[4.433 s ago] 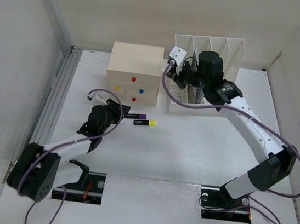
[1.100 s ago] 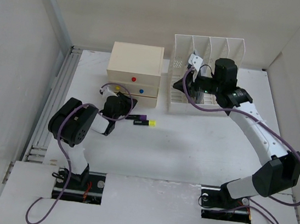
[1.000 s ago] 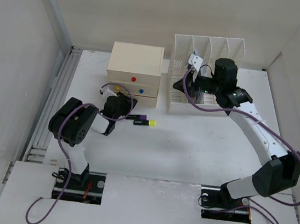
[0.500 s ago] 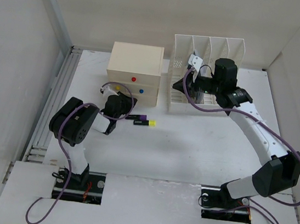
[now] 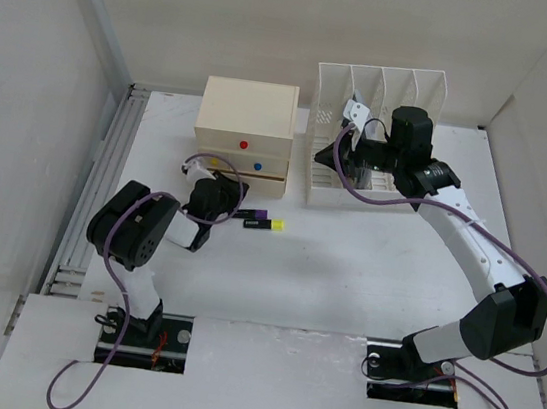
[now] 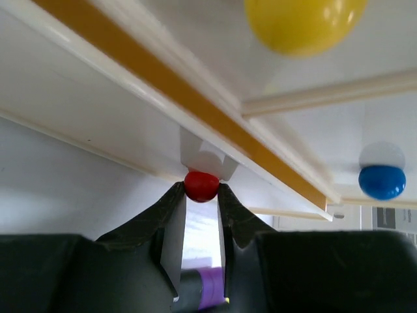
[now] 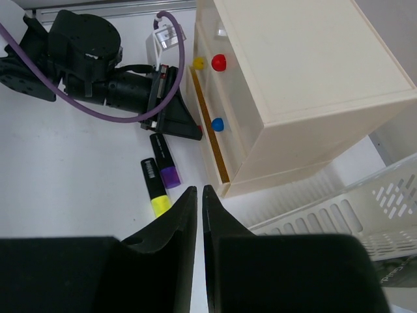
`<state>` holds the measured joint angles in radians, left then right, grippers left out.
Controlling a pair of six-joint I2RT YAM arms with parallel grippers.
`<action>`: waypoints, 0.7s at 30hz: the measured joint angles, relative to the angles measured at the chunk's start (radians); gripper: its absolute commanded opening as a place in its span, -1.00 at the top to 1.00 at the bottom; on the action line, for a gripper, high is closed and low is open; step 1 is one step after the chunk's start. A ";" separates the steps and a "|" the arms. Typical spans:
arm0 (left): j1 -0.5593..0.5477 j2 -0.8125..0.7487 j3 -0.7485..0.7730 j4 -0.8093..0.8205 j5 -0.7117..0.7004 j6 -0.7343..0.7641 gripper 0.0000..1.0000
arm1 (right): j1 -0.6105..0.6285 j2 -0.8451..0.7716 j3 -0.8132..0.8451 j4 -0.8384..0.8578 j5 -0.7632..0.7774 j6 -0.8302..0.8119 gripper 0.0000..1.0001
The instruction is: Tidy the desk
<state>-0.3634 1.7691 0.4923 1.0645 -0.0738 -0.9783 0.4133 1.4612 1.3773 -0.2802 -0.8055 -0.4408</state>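
Fingers (image 6: 146, 228) of left gripper (image 6: 202, 190) clamped tight on lower red knob (image 6: 202, 184) of cream drawer box (image 5: 246, 120), one finger each side, knob right at the tips. Same wrist view: yellow knob (image 6: 305, 23) higher up, blue knob (image 6: 381, 181) off to the right, bit of purple-capped marker (image 6: 210, 290) showing btwn the fingers lower down. From top cam, left arm (image 5: 135, 222) sits folded low over the desk (image 5: 344, 284), gripper nose against box front, low down. Clamped knob is hidden there by the gripper itself. Upper red knob (image 5: 244, 144) is free, nothing near it.

Purple-capped marker lies flat on desk just right of left gripper. Yellow-capped marker (image 5: 267, 225) lies beside it on the near side, approx parallel. Can't tell if the two touch.

Right gripper (image 7: 199, 199): fingers together, only a thin slit btwn them, nothing held. It hangs in air over the left part of white file rack (image 5: 380, 98), its cam looking down at box front, both markers and left gripper.

Desk w/ pale walls around. Box stands at back, left of centre. Rack stands just right of it, near but apart.
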 measured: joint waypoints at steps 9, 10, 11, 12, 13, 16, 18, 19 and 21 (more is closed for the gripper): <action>-0.021 -0.066 -0.081 0.005 -0.010 -0.001 1.00 | 0.000 0.000 0.000 0.000 -0.007 0.000 0.73; -0.024 -0.075 -0.090 0.005 -0.011 -0.001 1.00 | 0.000 0.000 0.000 0.000 -0.008 0.000 0.73; -0.027 -0.082 -0.100 0.009 -0.014 -0.003 1.00 | 0.000 0.000 0.000 0.000 -0.008 0.000 0.71; -0.031 -0.092 -0.116 0.012 -0.014 -0.005 1.00 | 0.000 0.000 0.000 0.000 -0.008 0.000 0.71; -0.034 -0.098 -0.126 0.016 -0.016 -0.005 1.00 | 0.000 0.000 0.000 0.000 -0.008 0.000 0.71; -0.047 -0.121 -0.161 0.035 -0.025 -0.011 1.00 | 0.000 0.000 0.000 -0.001 -0.012 0.000 0.71; -0.058 -0.141 -0.183 0.042 -0.034 -0.012 1.00 | 0.000 0.000 0.000 -0.001 -0.015 0.000 0.71; -0.065 -0.154 -0.199 0.046 -0.040 -0.013 1.00 | -0.001 0.000 0.000 -0.001 -0.016 0.000 0.71; -0.076 -0.175 -0.224 0.047 -0.052 -0.016 1.00 | -0.002 0.000 0.000 -0.001 -0.016 0.000 0.71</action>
<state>-0.4397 1.5944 0.2684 1.1114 -0.1257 -0.9939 0.4114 1.4612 1.3773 -0.2810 -0.8215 -0.4412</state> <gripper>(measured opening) 0.193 0.145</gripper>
